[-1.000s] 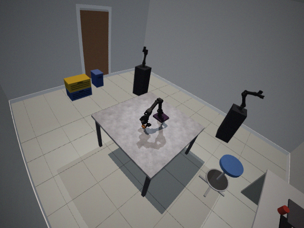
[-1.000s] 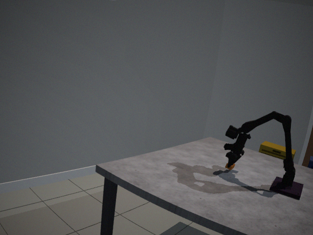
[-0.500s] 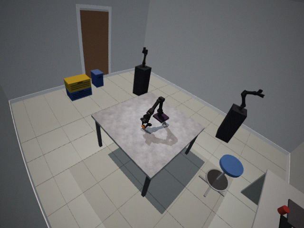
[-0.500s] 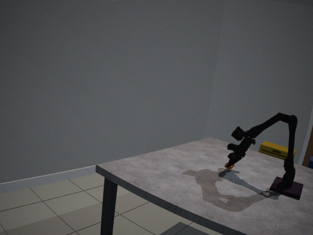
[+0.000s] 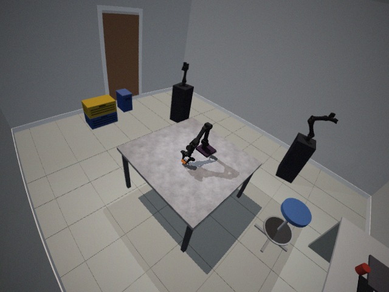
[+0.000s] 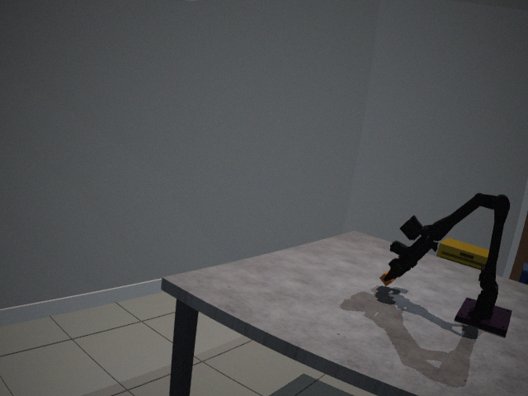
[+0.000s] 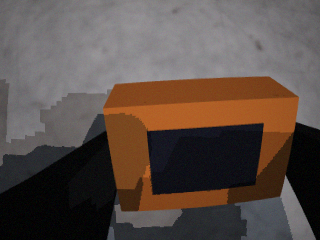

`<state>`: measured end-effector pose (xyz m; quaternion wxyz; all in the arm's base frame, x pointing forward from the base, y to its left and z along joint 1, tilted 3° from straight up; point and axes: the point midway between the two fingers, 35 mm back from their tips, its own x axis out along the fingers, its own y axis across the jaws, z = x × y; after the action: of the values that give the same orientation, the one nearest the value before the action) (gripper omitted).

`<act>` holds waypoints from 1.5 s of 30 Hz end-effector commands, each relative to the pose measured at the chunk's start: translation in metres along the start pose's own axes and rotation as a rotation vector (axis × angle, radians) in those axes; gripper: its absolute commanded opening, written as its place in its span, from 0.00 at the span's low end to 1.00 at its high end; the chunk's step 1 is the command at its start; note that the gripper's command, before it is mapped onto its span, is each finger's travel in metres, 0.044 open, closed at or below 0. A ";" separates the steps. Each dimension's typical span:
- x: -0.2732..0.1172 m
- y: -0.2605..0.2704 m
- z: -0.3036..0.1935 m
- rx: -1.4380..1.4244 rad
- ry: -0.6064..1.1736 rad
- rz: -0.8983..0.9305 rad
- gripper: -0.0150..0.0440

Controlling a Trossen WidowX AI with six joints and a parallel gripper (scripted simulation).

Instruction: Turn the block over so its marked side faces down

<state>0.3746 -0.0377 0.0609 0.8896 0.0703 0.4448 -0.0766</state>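
Observation:
The orange block [image 5: 183, 161] [image 6: 382, 279] [image 7: 200, 117] is held a little above the table [image 5: 157, 141] [image 6: 272, 289], and looks tilted in the exterior view. Its marked side, a dark rectangle [image 7: 207, 160] in an orange border, faces the wrist camera, back along the gripper, so it faces upward at a slant. The black gripper [image 5: 186, 159] [image 6: 389, 276] [image 7: 202, 162] is shut on the block, one finger at each short end. It slants down and away from the arm's base. The block's far side is hidden.
The arm's dark purple base plate [image 5: 206, 151] [image 6: 464, 313] stands on the table. Arm shadows lie across the tabletop. Two other arms on black pedestals [image 5: 181, 103] [image 5: 295, 158] and a blue stool [image 5: 295, 211] stand off the table.

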 end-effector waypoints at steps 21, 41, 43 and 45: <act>0.037 0.001 -0.004 -0.006 -0.329 -0.008 0.25; 0.022 -0.001 -0.019 0.004 -0.597 -0.006 0.25; 0.022 -0.001 -0.018 0.004 -0.600 -0.006 0.25; 0.020 -0.001 -0.017 0.004 -0.618 -0.006 0.25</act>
<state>0.3740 -0.0360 0.0317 0.9806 0.0472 0.1648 -0.0949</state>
